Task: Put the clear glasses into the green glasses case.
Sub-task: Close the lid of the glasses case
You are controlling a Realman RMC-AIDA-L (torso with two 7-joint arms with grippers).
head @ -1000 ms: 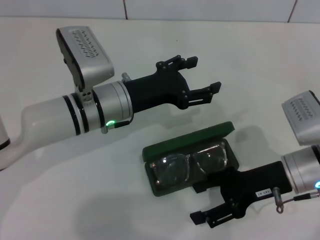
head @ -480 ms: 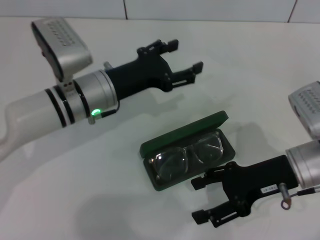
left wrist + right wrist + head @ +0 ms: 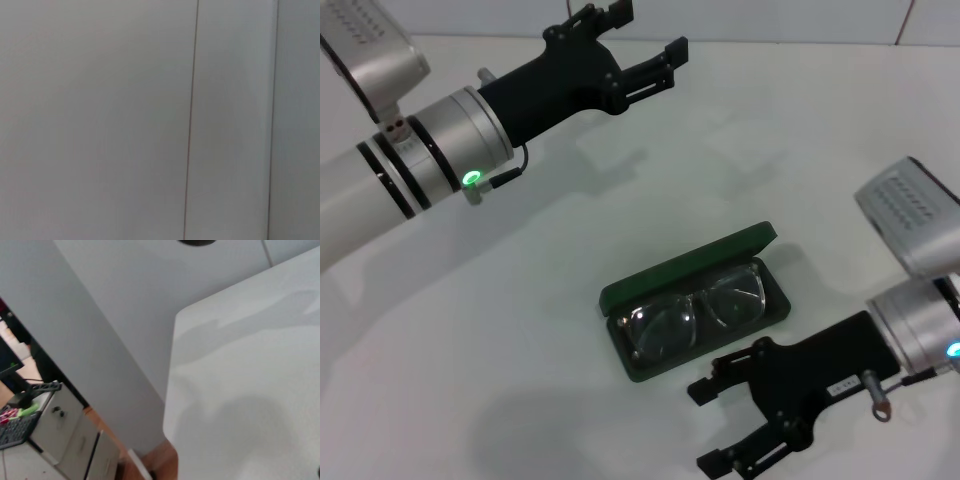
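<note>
Both grippers farther from clear glasses point(image 3: 698, 308) in green glasses case point(image 3: 670, 277)

The clear glasses point(image 3: 700, 310) lie inside the green glasses case point(image 3: 692, 313) mid-tabletop point(image 3: 520, 330); the left tool point(image 3: 640, 45) hangs far behind-left, the right tool point(image 3: 712, 425) just before it.

The head view looks forward and down from above onto the white tabletop point(image 3: 520, 330). The left wrist view faces a plain grey wall panel point(image 3: 100, 120) at close range. The right wrist view looks across the tabletop's rounded corner point(image 3: 240, 390), which lies outside the head view.
</note>
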